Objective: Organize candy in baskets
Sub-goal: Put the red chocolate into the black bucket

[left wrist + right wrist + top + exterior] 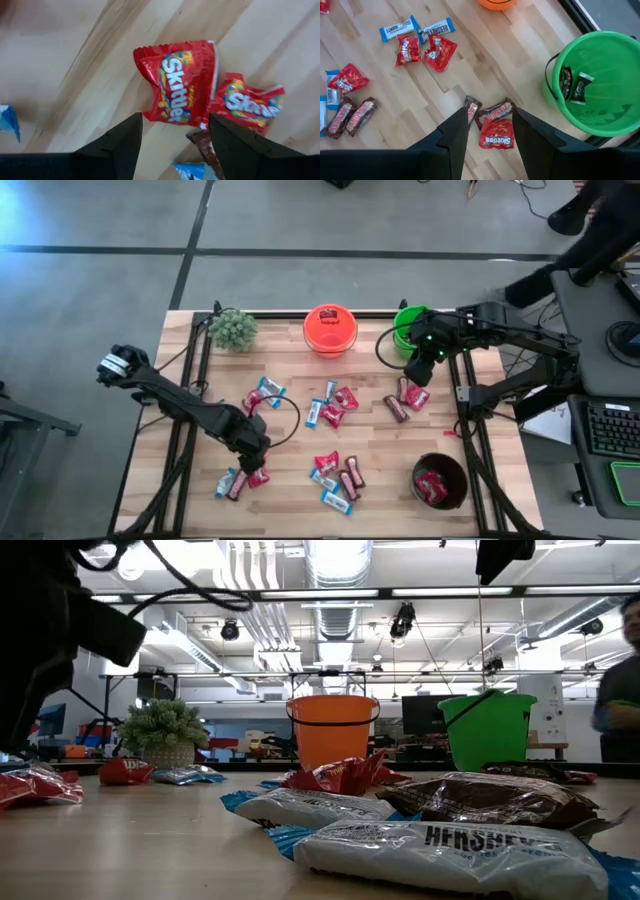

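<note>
Candy lies scattered over the wooden table (290,510): red packets, brown bars and blue-and-white bars. My left gripper (256,455) points down, open, low over the near-left group. A red Skittles packet (175,82) lies flat on the wood just ahead of its fingertips, with a second red packet (250,102) beside it. My right gripper (418,370) hangs open, high over a red packet and brown bars (495,125), beside the green basket (408,328). The orange basket (330,330) stands at the far edge and the black basket (440,482) near right.
A small potted plant (232,330) stands at the far left. The green basket (595,85) holds two dark bars, the black one a red packet (432,486). More candy lies mid-table (330,405) and near the front (338,478). A person's legs are beyond the far right corner.
</note>
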Tool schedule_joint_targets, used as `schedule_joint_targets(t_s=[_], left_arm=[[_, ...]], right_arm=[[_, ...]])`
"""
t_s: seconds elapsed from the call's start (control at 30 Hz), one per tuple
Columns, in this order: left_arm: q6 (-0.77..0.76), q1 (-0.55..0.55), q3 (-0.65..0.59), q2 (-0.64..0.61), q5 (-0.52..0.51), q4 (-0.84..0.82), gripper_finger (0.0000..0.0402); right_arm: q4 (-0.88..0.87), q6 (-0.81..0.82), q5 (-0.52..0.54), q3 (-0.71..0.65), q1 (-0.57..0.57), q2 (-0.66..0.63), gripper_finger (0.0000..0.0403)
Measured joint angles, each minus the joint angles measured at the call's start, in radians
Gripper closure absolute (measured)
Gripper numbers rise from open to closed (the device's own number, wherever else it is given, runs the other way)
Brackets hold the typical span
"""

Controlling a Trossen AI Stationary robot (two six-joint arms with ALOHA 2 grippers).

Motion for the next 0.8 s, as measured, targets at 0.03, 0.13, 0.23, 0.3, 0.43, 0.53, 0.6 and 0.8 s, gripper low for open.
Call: schedule_joint_targets(t_s=[0.03, 0.13, 0.23, 0.3, 0.43, 0.53, 0.6, 0.8], left_arm=[[0.000, 0.000, 0.000, 0.012, 0.000, 0.002, 0.0192], [0.000, 0.000, 0.000, 0.046, -0.001, 0.005, 0.0192], [0.006, 0.000, 0.000, 0.072, -0.001, 0.007, 0.0192], [0.016, 0.000, 0.000, 0.088, -0.002, 0.013, 0.0192], [0.022, 0.000, 0.000, 0.110, -0.002, 0.032, 0.0192], [0.026, 0.000, 0.000, 0.124, -0.001, 0.042, 0.0192], [0.028, 0.000, 0.002, 0.132, 0.002, 0.047, 0.0194], [0.053, 0.000, 0.003, 0.140, 0.002, 0.055, 0.0225]], right_arm=[[0.000, 0.003, 0.000, 0.000, 0.000, 0.000, 0.0257], [0.000, 0.009, -0.013, 0.000, 0.000, 0.000, 0.0257], [0.000, 0.020, -0.027, 0.000, 0.000, 0.000, 0.0257], [0.000, 0.021, -0.028, 0.000, 0.000, 0.000, 0.0257], [0.000, 0.037, -0.028, 0.000, 0.000, 0.000, 0.0257], [0.000, 0.037, -0.028, 0.000, 0.000, 0.000, 0.0257], [0.000, 0.037, -0.028, 0.000, 0.000, 0.000, 0.0257], [0.000, 0.037, -0.028, 0.000, 0.000, 0.000, 0.0257]])
